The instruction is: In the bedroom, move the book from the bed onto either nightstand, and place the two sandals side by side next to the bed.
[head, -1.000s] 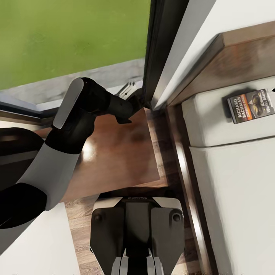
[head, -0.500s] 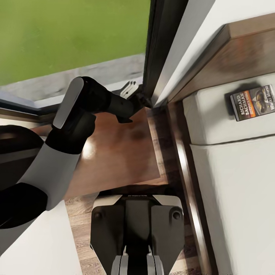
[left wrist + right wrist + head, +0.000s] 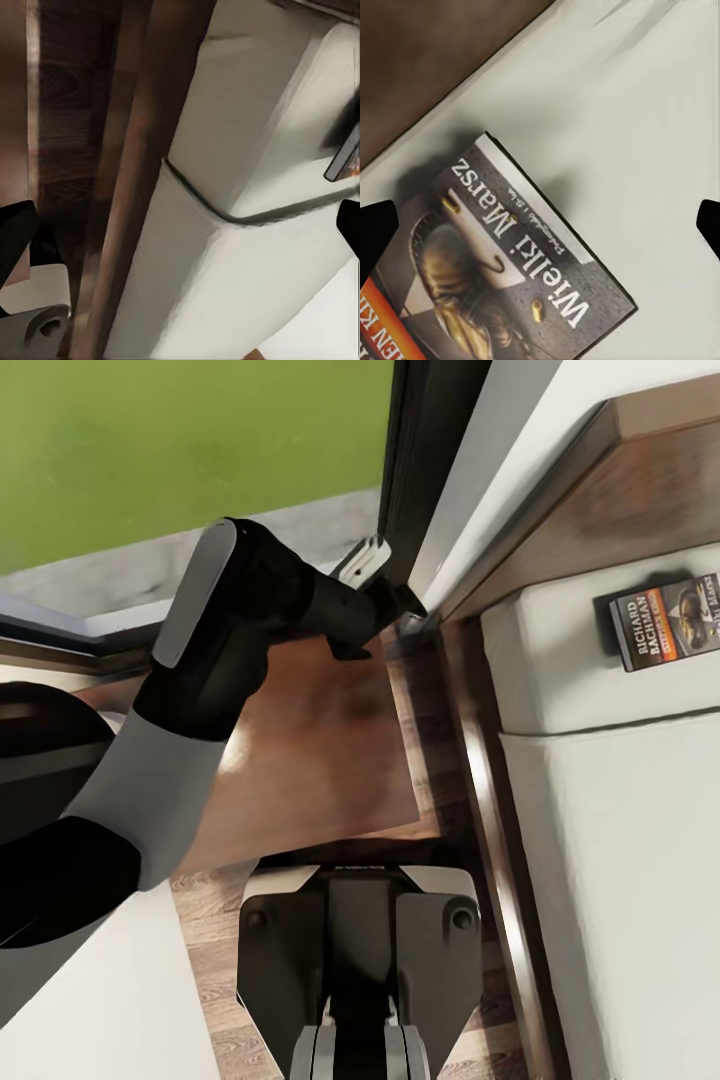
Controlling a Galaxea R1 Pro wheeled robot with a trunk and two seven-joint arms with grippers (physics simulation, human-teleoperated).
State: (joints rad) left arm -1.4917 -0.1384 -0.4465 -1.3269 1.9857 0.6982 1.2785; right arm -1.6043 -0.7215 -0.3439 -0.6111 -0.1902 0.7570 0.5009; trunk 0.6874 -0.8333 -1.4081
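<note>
Nightstand (image 3: pixel 320 760) sits right by the robot's base, handy for the drop. Left claw (image 3: pixel 385 585) hangs past it by the window frame, can't tell its opening. Farther off, the book (image 3: pixel 668 620) lies flat on the bed (image 3: pixel 620 840); right claw (image 3: pixel 540 217) hovers over it, spread wide, holding nothing.

We see bright, even daylight; glare gleams on the glossy nightstand (image 3: pixel 310 760), the book (image 3: pixel 502 277) casts a soft shadow, and close views look blurred.

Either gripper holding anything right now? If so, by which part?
Nothing held. The right gripper hangs open above the book on the bed; the left gripper is open, empty.
</note>
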